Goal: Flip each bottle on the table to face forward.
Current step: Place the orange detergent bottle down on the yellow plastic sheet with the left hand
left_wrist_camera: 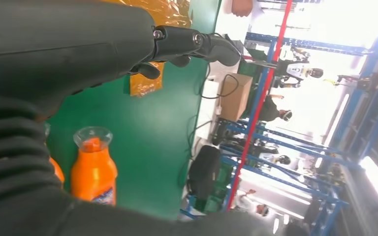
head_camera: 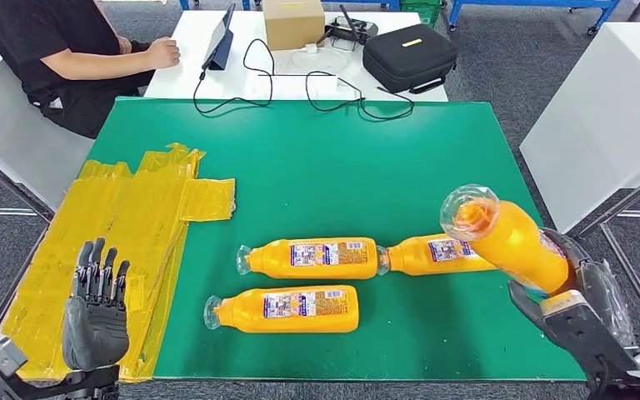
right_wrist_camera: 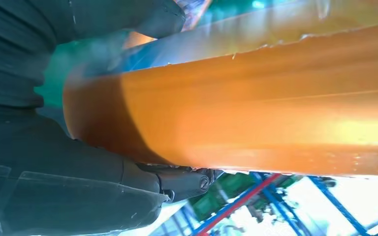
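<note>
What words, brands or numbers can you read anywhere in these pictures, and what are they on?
None can be read.
Labels on the three lying bottles: print too small and blurred.
Bottle in the right hand: part of its label shows, not legible.
Cardboard box and black case: yellow patches, no legible text.

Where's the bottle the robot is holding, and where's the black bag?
Held bottle (head_camera: 512, 243): head view, on its orange body above the right hand.
Black bag (head_camera: 409, 56): head view, on the right end of the white table behind the green one.
</note>
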